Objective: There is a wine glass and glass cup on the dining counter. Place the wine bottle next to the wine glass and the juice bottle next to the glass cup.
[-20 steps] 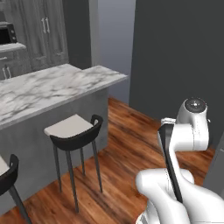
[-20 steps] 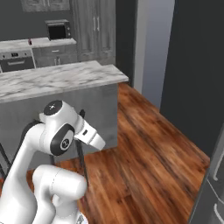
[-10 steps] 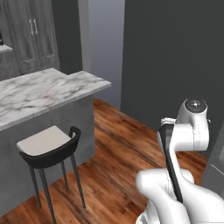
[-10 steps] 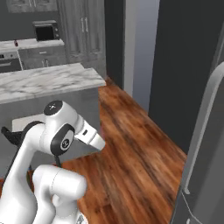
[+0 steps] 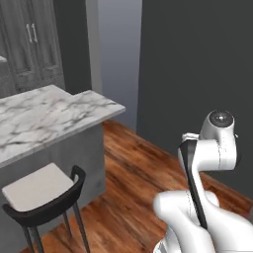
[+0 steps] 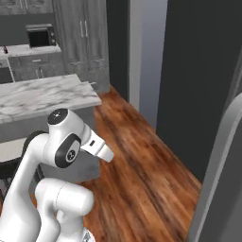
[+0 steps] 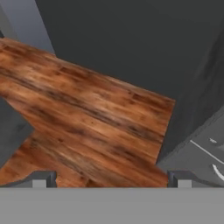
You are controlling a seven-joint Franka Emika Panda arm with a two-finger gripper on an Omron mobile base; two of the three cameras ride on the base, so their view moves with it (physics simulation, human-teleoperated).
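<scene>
The end of the dining counter [image 5: 49, 113], white marble with grey veins on a grey base, lies at the left of the left base view. In the right base view the dining counter [image 6: 42, 97] reaches in from the left, behind my arm. The part of its top that shows is bare. The wine glass, glass cup, wine bottle and juice bottle are out of view. In the hand view my gripper [image 7: 111, 180] is open, its tips far apart with nothing between them, looking down at the wooden floor [image 7: 87, 113].
A black stool with a pale seat [image 5: 39, 190] stands at the counter's near side. A dark wall [image 5: 197, 74] rises ahead, a grey refrigerator door [image 6: 222, 179] is close on the right, and grey cabinets [image 6: 90, 38] with a microwave [image 6: 41, 35] stand at the back.
The whole picture has shifted: the base has turned right, so the counter and stool slid left in both base views and the dark wall came ahead. The arm's pose is unchanged.
</scene>
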